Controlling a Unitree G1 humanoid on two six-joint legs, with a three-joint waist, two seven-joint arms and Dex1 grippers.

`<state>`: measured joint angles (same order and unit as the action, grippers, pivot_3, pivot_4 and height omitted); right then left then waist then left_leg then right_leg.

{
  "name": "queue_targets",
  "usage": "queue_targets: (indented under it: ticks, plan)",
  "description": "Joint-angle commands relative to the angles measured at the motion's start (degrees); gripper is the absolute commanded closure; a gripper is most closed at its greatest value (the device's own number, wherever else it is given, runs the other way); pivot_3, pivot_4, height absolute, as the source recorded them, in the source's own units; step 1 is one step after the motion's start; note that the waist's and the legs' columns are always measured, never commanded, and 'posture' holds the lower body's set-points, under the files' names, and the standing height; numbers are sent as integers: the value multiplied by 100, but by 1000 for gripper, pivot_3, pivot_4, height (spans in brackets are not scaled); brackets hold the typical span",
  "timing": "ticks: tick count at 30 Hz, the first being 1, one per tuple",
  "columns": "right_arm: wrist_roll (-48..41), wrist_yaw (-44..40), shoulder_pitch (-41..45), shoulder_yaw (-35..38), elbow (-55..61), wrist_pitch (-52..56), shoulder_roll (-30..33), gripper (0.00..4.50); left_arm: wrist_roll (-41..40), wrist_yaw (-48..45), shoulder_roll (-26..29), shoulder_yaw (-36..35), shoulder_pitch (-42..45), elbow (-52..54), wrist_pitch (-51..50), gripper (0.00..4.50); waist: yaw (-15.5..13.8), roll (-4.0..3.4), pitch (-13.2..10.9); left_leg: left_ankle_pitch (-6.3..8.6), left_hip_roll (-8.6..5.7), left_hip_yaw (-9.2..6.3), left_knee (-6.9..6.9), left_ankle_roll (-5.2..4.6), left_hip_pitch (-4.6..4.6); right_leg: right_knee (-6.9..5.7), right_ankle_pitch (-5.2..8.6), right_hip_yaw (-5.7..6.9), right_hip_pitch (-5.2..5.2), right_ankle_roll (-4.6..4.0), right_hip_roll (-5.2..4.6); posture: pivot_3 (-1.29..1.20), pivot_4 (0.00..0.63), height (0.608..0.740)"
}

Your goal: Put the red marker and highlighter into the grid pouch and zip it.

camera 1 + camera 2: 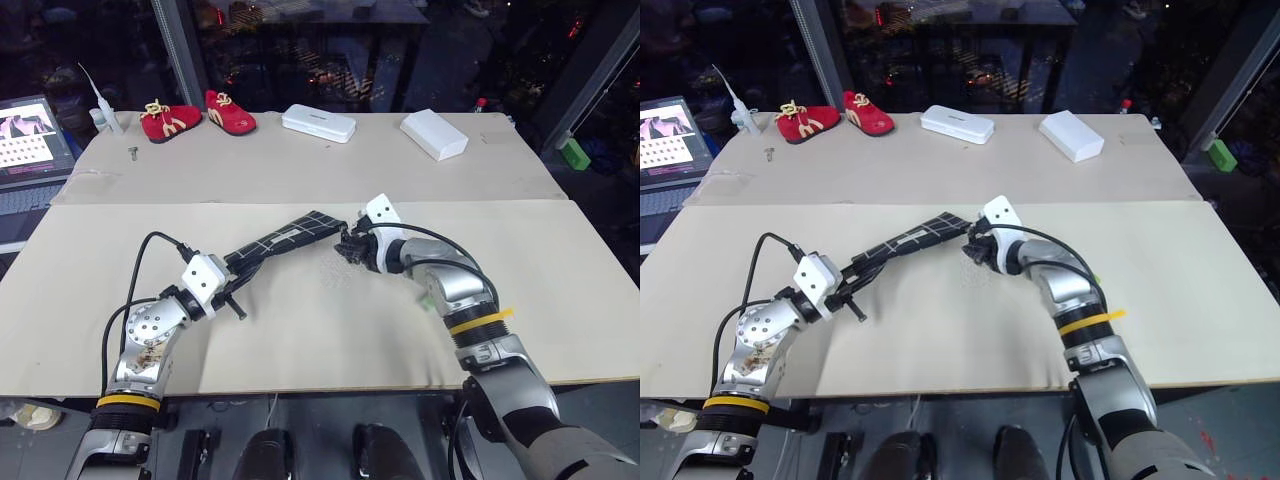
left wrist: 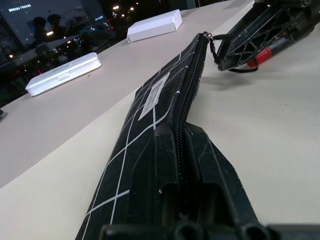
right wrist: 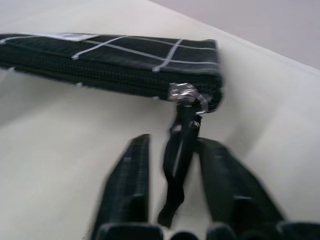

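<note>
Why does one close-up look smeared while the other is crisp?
Right wrist view: the right gripper and zipper cord are streaked with motion blur. Left wrist view: the grid pouch is sharp and the white cases behind soften. Head views: dark background, evenly lit table.

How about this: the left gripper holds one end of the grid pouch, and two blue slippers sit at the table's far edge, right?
The slippers are red, not blue, as the left eye view shows; the left gripper does hold the grid pouch by one end.
</note>
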<state>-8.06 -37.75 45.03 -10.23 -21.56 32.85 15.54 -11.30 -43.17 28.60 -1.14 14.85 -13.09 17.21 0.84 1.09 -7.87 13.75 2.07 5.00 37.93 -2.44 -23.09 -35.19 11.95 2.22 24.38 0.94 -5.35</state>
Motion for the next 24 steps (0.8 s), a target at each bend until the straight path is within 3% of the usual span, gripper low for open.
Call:
queue_targets:
  ticks: [1, 9, 24]
  plan:
    - [-5, -257, 138, -40, 223, -141, 44, 4484, -55, 85, -26, -115, -19, 267, -8, 4500, 0, 0, 0, 0, 0, 0, 0, 0, 0, 1, 0, 0, 0, 0, 0, 0, 150, 740]
    - [272, -712, 54, -690, 814, -152, 34, 4484, -59, 141, -59, -110, -21, 320, -58, 4500, 13, -1, 0, 0, 3, -1, 0, 0, 0, 0, 0, 0, 2, 0, 0, 0, 150, 740]
    - [772, -768, 776, -1493, 236, -390, -1133, 4484, -51, 8, -98, -65, 184, 135, -70, 4500, 4, -2, -1, -1, 1, -3, 0, 2, -1, -16, -1, 4, 2, -1, 2, 0, 150, 740]
